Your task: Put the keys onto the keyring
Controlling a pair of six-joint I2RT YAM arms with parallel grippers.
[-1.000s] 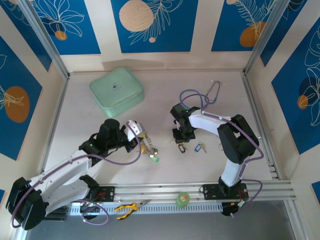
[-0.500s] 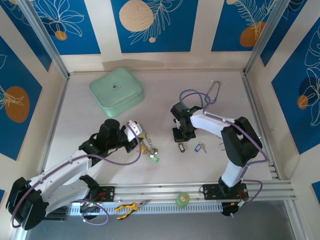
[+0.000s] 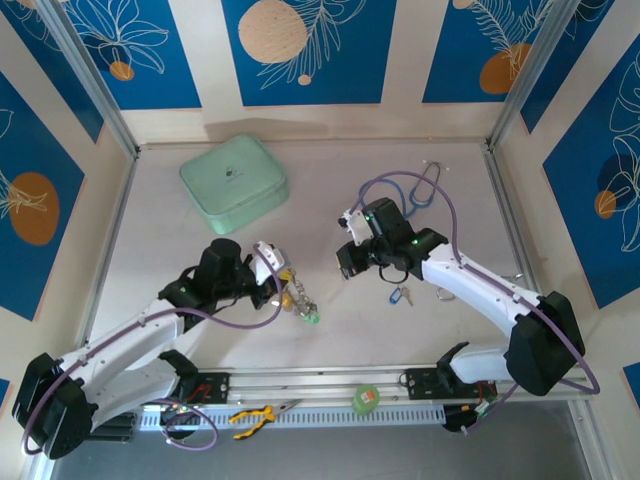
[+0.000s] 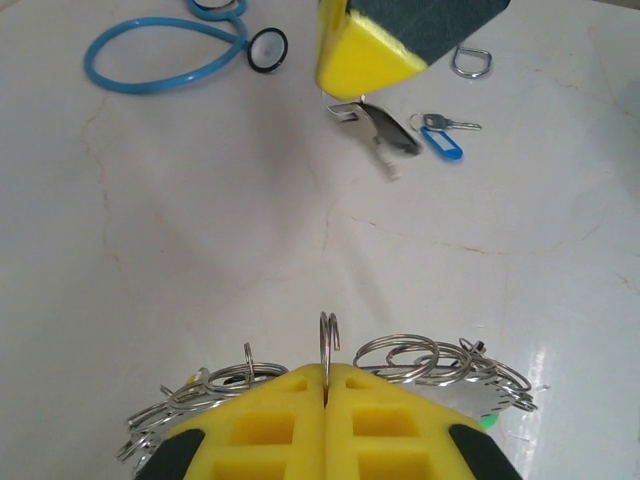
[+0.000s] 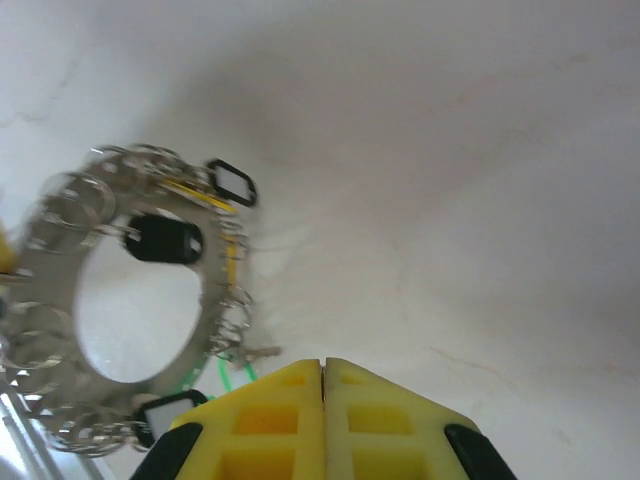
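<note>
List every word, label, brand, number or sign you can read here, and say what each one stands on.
No text here can be read.
Mint case: a small dark mark on its lid, too small to read.
Blue key tag: no writing shows on it.
Green tape roll: too small to tell whether it carries print.

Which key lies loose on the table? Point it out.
The blue-tagged key, flat on the table by itself. The black-tagged key dangles at the shut right gripper; the rest hang on the keyring held by the left gripper.
</note>
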